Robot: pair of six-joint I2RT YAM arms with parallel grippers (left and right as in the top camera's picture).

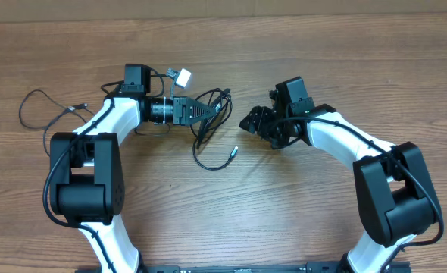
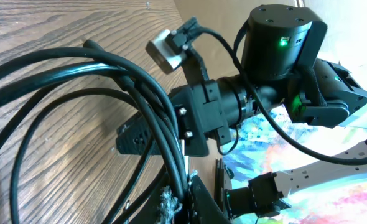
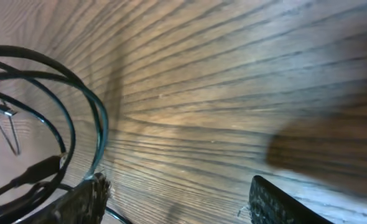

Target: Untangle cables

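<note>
1. We see one cable [image 1: 78,107] lying by itself at the left of the table [image 1: 284,212]. It forms an open loop, well apart from the others.
2. The other cables form a bundle [image 1: 205,129] at mid-table, between the two arms. Their loops overlap, and one plug [image 1: 235,150] trails out on the near side.
3. The left claw [image 1: 210,111] is pinched narrow on the upper part of the bundle. Its wrist view shows several strands running down into the fingers.
4. The right claw [image 1: 252,121] stands wide with nothing in it. In its wrist view, strands pass just beside one finger [image 3: 87,199], not between the two.
5. We judge the task partly done, with one cable free and the bundle not yet separated. What is left is for the right claw to take a single strand and draw it clear.
</note>
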